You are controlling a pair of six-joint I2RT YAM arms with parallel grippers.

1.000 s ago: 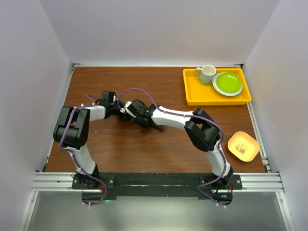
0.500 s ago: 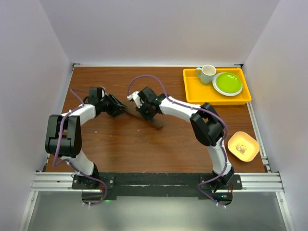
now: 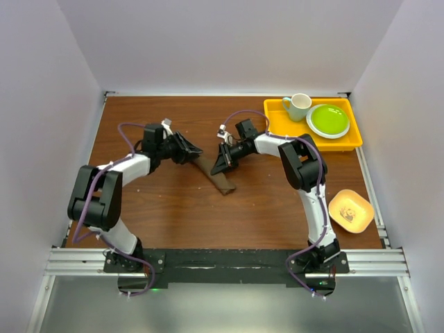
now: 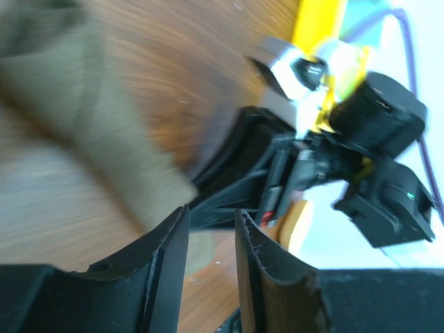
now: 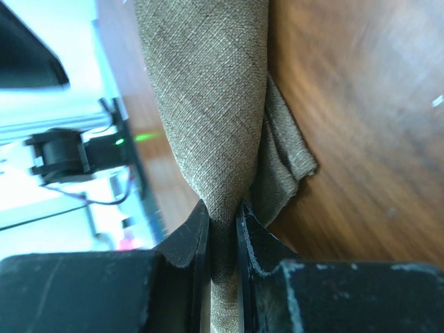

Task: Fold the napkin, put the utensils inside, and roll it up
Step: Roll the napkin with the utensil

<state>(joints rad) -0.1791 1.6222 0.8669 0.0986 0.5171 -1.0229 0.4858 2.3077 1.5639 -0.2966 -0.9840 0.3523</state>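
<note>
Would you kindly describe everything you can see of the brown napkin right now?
The napkin is a brown woven cloth, matte and soft, bunched into a narrow strip running diagonally over the wooden table. The right gripper is shut on a fold of it, with looser layers beside that fold. The left gripper sits at its far end; whether it grips the cloth is unclear in the blurred wrist view.

Plain olive-brown woven cloth napkin (image 3: 214, 175) on a reddish wood-grain counter (image 3: 173, 208); far right, a yellow plastic tray (image 3: 312, 144) holds a lime-green plate (image 3: 328, 119) and cream mug (image 3: 300, 106).
</note>
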